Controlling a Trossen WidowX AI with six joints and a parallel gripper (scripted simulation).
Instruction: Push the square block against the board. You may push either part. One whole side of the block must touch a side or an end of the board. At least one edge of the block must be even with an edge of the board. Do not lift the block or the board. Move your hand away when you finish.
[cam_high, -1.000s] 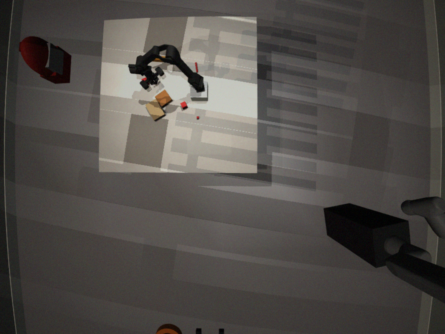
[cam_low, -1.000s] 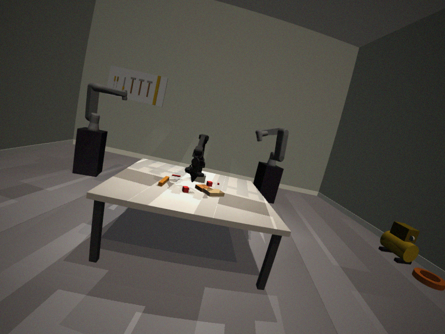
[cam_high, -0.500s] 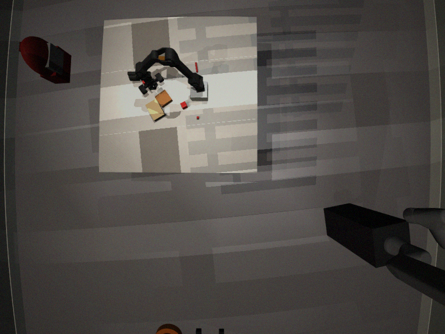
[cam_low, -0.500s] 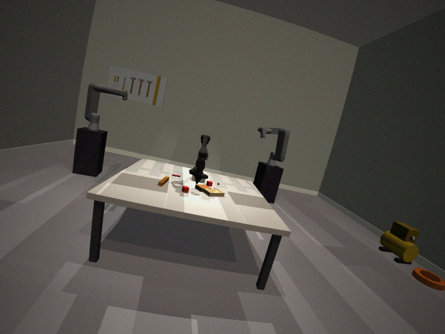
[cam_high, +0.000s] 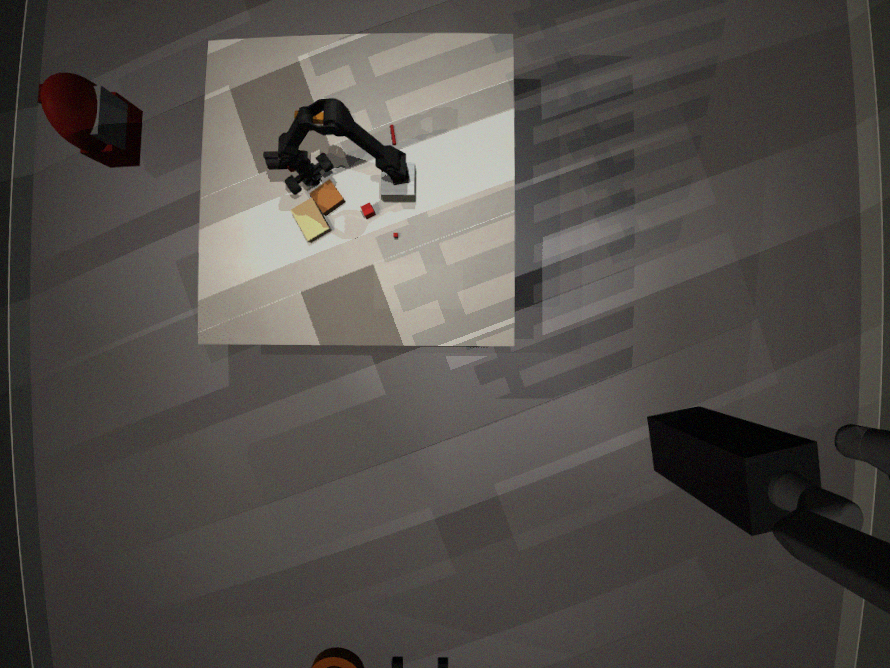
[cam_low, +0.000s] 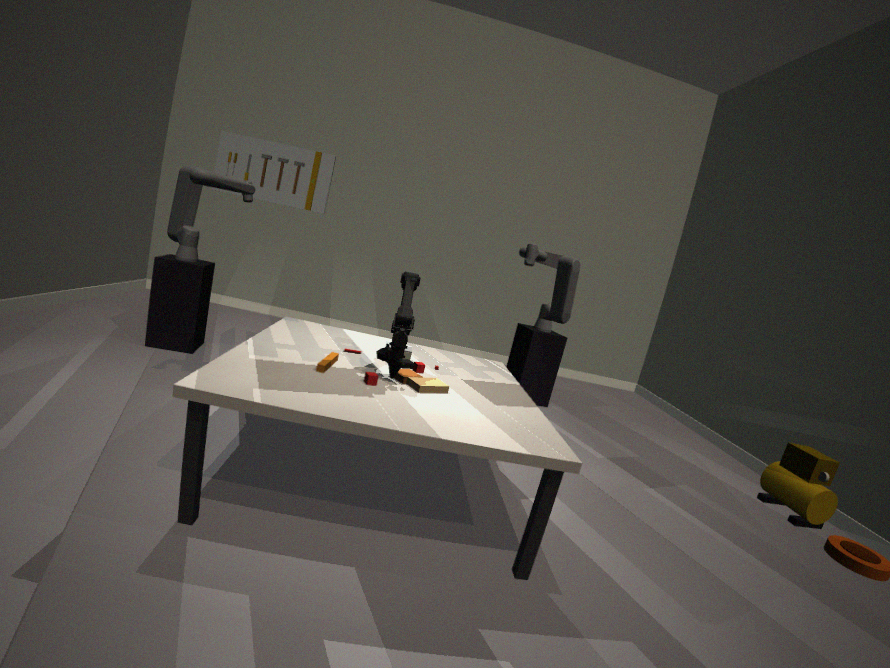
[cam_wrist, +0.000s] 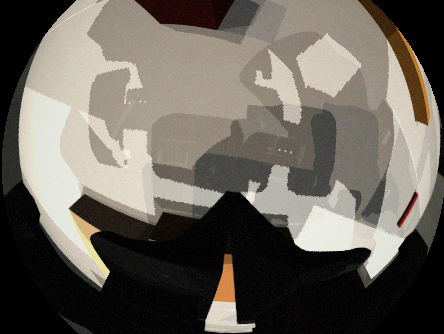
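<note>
The square orange block (cam_high: 327, 197) (cam_low: 409, 374) (cam_wrist: 224, 285) lies flat. The tan-yellow board (cam_high: 310, 220) (cam_low: 433, 386) (cam_wrist: 88, 241) lies flat at its lower left in the top view. The block's side runs along the board's long side, near one end, slightly askew; I cannot tell whether they touch fully. Their end edges do not look clearly even. My gripper (cam_high: 310, 176) (cam_low: 393, 375) (cam_wrist: 232, 198) is shut and empty, low beside the block's upper-left side. Contact with the block is hidden by the fingers.
A red cube (cam_low: 370, 378) (cam_wrist: 187, 12) is near my gripper. Another red cube (cam_high: 367, 210) (cam_low: 419, 367) and a tiny one (cam_high: 395, 235) (cam_low: 436, 367) are beyond the block. An orange bar (cam_low: 327, 361) and a red rod (cam_high: 392, 134) (cam_wrist: 408, 210) also lie on the table.
</note>
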